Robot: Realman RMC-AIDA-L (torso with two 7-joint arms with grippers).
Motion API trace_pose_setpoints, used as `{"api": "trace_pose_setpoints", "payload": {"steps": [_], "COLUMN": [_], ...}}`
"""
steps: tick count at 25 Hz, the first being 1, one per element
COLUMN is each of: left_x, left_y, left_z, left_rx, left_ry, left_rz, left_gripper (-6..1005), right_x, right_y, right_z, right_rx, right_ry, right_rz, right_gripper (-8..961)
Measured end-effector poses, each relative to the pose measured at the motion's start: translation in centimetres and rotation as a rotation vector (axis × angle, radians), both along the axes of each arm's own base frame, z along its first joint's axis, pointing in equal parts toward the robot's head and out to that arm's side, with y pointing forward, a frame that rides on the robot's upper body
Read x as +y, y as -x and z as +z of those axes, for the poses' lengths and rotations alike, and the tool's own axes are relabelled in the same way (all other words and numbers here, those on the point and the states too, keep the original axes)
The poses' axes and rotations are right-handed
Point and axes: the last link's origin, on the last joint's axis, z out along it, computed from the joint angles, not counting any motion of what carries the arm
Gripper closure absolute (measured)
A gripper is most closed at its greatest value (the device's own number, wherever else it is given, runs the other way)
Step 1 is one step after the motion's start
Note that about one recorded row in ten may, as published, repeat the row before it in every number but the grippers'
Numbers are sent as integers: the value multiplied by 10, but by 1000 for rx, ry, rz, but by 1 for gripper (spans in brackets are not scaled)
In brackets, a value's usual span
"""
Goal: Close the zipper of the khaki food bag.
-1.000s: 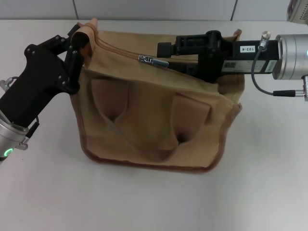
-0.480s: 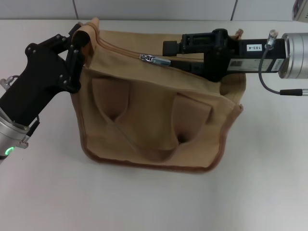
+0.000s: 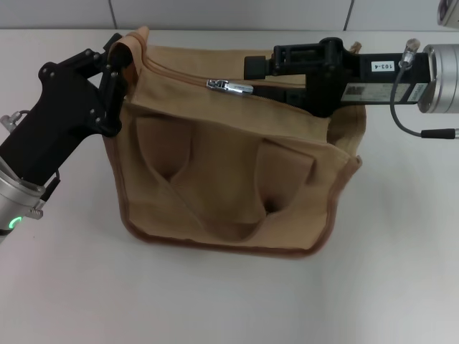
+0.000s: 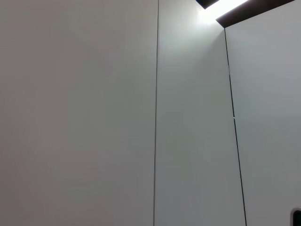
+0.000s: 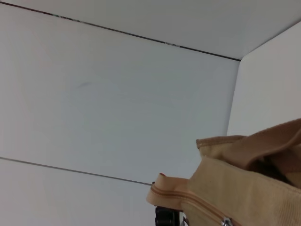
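Observation:
The khaki food bag (image 3: 229,179) lies on the white table, one flat handle loop on the upper side. The zipper (image 3: 183,73) is closed from the bag's left end up to the silver slider (image 3: 222,86). Its pull tab (image 3: 242,89) points right, and the bag mouth gapes to the right of it. My left gripper (image 3: 115,68) is shut on the bag's top-left corner. My right gripper (image 3: 252,77) reaches in from the right over the open mouth, its tip just beyond the pull tab. In the right wrist view the bag's edge (image 5: 244,188) and zipper tape (image 5: 197,203) show; the left wrist view shows only wall.
The white table (image 3: 215,301) runs all around the bag. A grey panelled wall (image 3: 229,13) stands behind it. My right arm's silver wrist and cable (image 3: 430,79) hang beyond the bag's right end.
My right gripper has shifted a little right and toward the back. The slider has stayed almost where it was. The left gripper has not moved.

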Motion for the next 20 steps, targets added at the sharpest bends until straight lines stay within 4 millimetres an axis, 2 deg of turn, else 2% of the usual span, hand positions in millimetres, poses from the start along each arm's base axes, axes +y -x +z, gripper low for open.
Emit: {"api": "trace_pose_setpoints", "payload": {"steps": [20], "left_x": [0], "left_y": [1], "left_z": [0], "left_rx": [3], "left_ry": [2], "left_rz": [5], "left_gripper": [979], "right_x": [3], "right_y": [0], "right_z": [8], "right_rx": [17], "right_ry": [-21], "right_rz": [2], "right_gripper": [389]}}
